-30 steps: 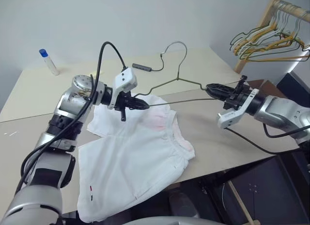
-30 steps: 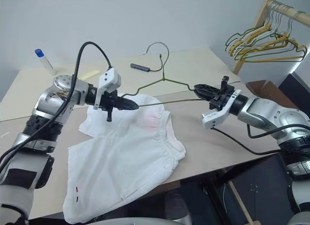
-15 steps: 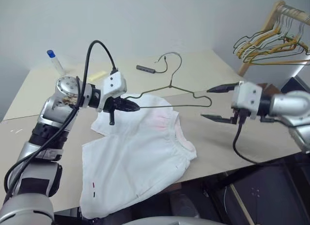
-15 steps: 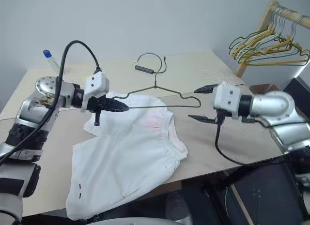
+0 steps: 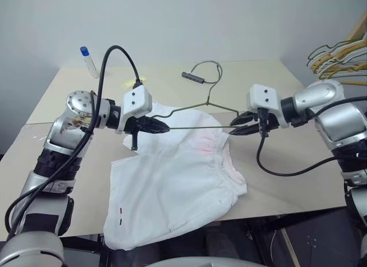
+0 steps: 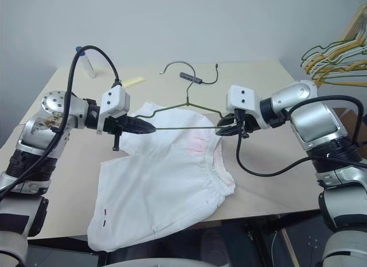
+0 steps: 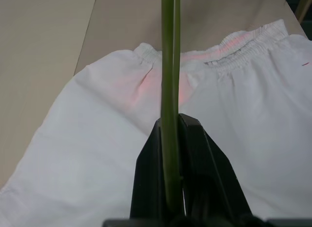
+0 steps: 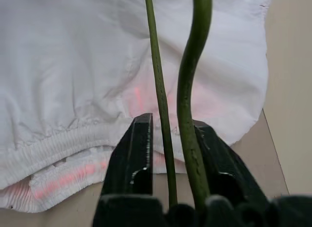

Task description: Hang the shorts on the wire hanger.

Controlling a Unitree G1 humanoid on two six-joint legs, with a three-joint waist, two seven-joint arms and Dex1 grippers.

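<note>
L hand [image 5: 165,128] is clamped shut on one end of the hanger [image 5: 200,127], wire pinched between its fingers [image 7: 195,154]. R hand [image 5: 235,126] sits at the hanger's other corner with both wires running between its fingers [image 8: 139,154]; they look nearly closed round the wire, but I can't tell if they actually bite it yet. Hanger is held off the tabletop [image 5: 275,163], stretched level between the two hands, hook pointing away toward a small black cable [image 5: 195,77]. Shorts [image 5: 172,186] lie flat on the tabletop right under it, pink waistband toward the R hand, one leg hanging over the near edge. Nothing of the shorts is on the hanger yet.

Risks, as I judge them:
- R grip is shaky. If the wire sits loose between the fingers, that corner drops or swings and the hanger pivots on the L hand alone.
- Thin wire, two hands pulling apart or twisting out of sync → frame bends or pops out of a pinch.
- Both hands are busy w/ the hanger, so neither is free to lift the cloth; letting go on one side to grab the shorts leaves the hanger sagging.
- Leg over the edge: any drag on the cloth could slide the shorts off the tabletop.
</note>
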